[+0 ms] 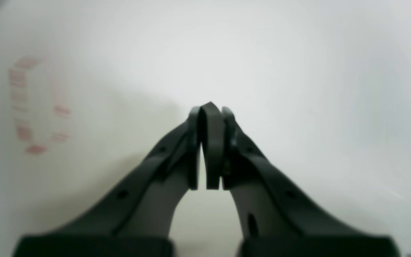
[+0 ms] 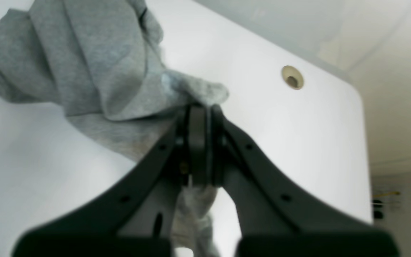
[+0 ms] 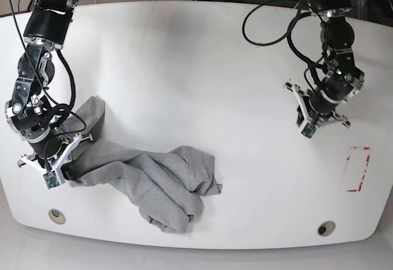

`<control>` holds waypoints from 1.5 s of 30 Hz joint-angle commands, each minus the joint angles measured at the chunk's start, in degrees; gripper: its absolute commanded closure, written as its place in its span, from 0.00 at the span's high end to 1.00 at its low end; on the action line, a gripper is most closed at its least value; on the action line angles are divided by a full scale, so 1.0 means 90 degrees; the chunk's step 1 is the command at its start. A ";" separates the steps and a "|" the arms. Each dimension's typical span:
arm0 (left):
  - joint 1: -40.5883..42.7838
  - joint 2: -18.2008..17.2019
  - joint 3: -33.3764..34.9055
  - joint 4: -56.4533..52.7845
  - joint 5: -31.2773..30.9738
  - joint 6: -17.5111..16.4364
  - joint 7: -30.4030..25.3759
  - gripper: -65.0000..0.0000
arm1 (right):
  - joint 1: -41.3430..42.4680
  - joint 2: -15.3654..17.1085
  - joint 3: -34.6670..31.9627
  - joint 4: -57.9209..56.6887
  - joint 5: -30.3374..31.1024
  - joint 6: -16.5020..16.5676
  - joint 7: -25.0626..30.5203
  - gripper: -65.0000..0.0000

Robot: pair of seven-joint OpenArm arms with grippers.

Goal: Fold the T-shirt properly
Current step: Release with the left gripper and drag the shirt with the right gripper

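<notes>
Grey T-shirt (image 3: 147, 181) lies crumpled, bunched, on white table (image 3: 202, 73).

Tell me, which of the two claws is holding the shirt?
The right gripper, at the base view's left, pinches the grey T-shirt. The left gripper is shut on nothing, above bare table.

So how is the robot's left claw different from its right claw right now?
The right claw is pinching the crumpled heather-grey cotton T-shirt, while the left claw holds nothing. The right claw sits at the shirt's edge near one end of the white table; the left claw is over bare table far from the shirt, near a red dashed marking. Both are black and shut.
</notes>
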 commanded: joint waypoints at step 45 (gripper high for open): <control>0.0032 -0.0087 0.0069 0.0478 -0.0031 -0.0007 -0.0016 0.23 | -0.1143 -0.0599 0.0184 0.0455 -0.0104 -0.0029 0.0054 0.04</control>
